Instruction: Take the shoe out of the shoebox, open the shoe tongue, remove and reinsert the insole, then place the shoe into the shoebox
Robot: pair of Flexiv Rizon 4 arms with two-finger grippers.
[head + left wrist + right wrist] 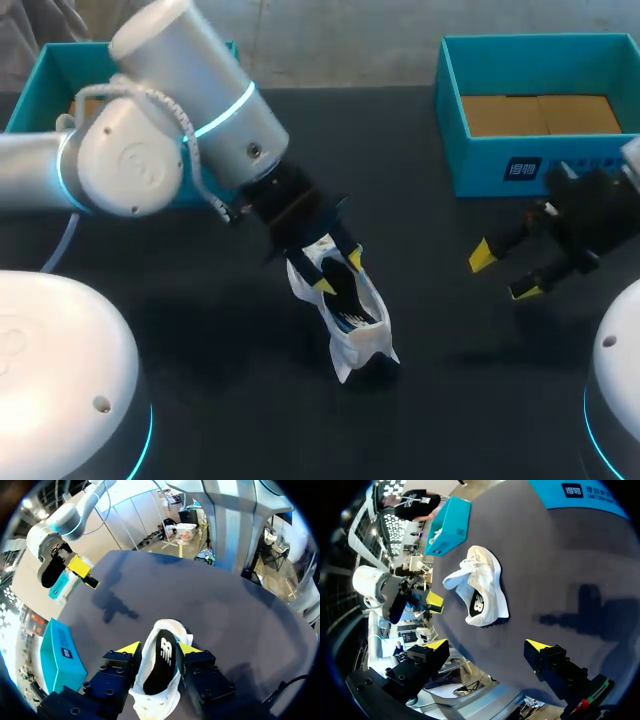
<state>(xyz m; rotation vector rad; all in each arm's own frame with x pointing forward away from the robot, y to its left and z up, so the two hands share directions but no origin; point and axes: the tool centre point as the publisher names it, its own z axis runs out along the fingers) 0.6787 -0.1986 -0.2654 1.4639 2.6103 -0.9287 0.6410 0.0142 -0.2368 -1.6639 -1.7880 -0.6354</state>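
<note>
The white shoe (pixel 352 325) sits on the dark table (pixel 210 400) a little towards the near edge and about midway between the side edges. Its open mouth is turned up, and it stands flat on its sole. In the left wrist view a black insole (pixel 160 662) lies inside it. The white tongue (pixel 454 580) is folded out to one side.

The left gripper (pixel 338 274) comes down onto the shoe from the left arm, which crosses in from the left edge. In the left wrist view its yellow fingertips (pixel 131 647) stand on either side of the shoe's collar. Each presses against the white upper, so the gripper is clamped on the shoe with the fingers fairly wide apart.

Well apart from the shoe, near the right edge, the right gripper (pixel 503 273) hangs above the table. Its fingers are spread wide with nothing between them. From its wrist view the shoe lies ahead of it, sole edge towards this gripper.

At the far right corner stands a teal shoebox (pixel 500 165) with no lid and a brown cardboard floor showing. A second teal box (pixel 45 75) stands at the far left corner, largely hidden behind the left arm.
</note>
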